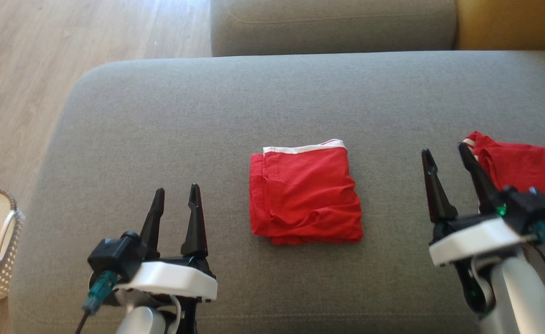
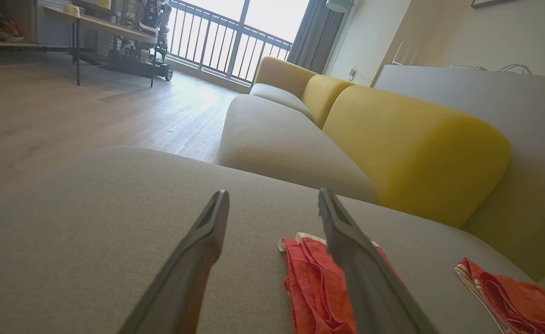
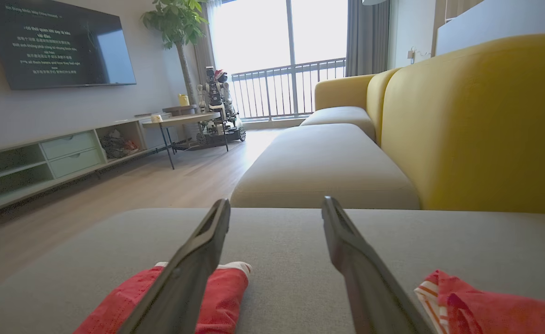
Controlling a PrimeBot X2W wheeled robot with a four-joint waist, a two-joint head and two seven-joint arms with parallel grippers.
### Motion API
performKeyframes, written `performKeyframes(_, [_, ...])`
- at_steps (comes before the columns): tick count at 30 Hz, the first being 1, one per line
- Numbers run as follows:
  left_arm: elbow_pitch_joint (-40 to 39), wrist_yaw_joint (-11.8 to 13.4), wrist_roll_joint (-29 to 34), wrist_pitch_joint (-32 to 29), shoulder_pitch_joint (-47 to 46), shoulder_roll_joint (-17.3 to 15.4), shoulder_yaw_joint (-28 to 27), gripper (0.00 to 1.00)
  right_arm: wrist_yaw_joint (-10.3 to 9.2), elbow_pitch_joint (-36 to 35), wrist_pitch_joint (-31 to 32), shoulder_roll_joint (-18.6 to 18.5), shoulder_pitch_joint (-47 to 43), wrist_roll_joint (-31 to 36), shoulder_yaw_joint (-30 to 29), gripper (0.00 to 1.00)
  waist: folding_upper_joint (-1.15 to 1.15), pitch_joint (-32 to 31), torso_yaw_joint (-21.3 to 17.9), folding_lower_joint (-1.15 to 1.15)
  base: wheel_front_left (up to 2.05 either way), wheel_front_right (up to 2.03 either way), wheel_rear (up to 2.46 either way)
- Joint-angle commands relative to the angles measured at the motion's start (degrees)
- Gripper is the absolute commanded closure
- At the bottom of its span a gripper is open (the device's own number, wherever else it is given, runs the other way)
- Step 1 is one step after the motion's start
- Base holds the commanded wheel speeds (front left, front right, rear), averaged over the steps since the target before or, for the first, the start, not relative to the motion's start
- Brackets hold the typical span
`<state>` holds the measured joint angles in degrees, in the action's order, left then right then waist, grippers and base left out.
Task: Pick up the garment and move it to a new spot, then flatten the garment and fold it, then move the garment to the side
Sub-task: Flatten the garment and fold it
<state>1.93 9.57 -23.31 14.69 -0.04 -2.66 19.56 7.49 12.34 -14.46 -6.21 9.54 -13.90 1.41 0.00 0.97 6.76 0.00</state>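
Although it lies folded into a rough square, the red garment (image 1: 305,195) is thin, soft cloth that will likely weigh almost nothing, sag wherever it is unsupported and slide apart layer by layer if lifted carelessly. It sits at the middle of the grey sofa seat (image 1: 161,116), with its white waistband (image 1: 304,149) along the 12 o'clock edge and some rumpled layers at the 6 o'clock edge. Since the folding looks done, the step left is probably the move to the side. A pinch through all the layers at the 9 and 3 o'clock edges, one from each arm, should keep the fold together.

The left gripper (image 1: 177,188) hovers at 8 o'clock from the garment, fingers spread wide and holding nothing. The right gripper (image 1: 444,148) stands at 3 o'clock, equally wide and empty. Just beyond it, also at 3 o'clock, lies a second red garment (image 1: 527,171), loosely bunched. Far out at 9 o'clock, off the seat, a woven basket (image 1: 10,204) stands on the floor.
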Motion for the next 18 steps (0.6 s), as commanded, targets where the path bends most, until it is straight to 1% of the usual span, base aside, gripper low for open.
performKeyframes(1, [-2.22, -0.06, 0.78, 0.3, -1.44, -0.21, -1.97, 0.0, 0.0, -3.09, -0.52, 0.03, 1.48, 1.34, 0.56, 0.0, 0.0, 0.02, -0.24, 0.0, 0.0, 0.0, 0.0])
performKeyframes(3, [-2.12, -0.44, 1.79, 0.3, -1.5, -0.21, -1.68, 0.0, 0.0, -7.89, -0.52, 0.75, -1.4, 6.17, -0.86, 0.0, 0.0, 0.03, -0.54, 0.0, 0.0, 0.0, 0.0])
performKeyframes(4, [-2.08, -0.48, 2.01, 0.3, -1.4, -0.21, -1.62, 0.0, 0.0, -9.64, -0.52, 1.29, -2.76, 7.54, -1.72, 0.0, 0.0, 0.01, -0.69, 0.0, 0.0, 0.0, 0.0])
performKeyframes(7, [-1.49, -0.52, 2.1, 0.3, -0.91, -0.21, -1.45, 0.0, 0.0, -12.91, -0.53, 2.34, -6.13, 11.61, -2.96, 0.0, 0.0, 0.12, -0.94, 0.0, 0.0, 0.0, 0.0])
performKeyframes(13, [-0.1, -0.62, 2.42, 0.3, 0.26, -0.21, -1.07, 0.0, 0.0, -14.48, -0.53, 3.26, -9.33, 13.02, -4.37, 0.0, 0.0, 0.27, -0.92, 0.0, 0.0, 0.0, 0.0])
performKeyframes(18, [0.32, -0.82, 2.79, 0.3, 0.38, -0.21, -0.98, 0.0, 0.0, -14.33, -0.53, 3.31, -9.86, 11.37, -4.36, 0.0, 0.0, 0.45, -0.61, 0.0, 0.0, 0.0, 0.0])
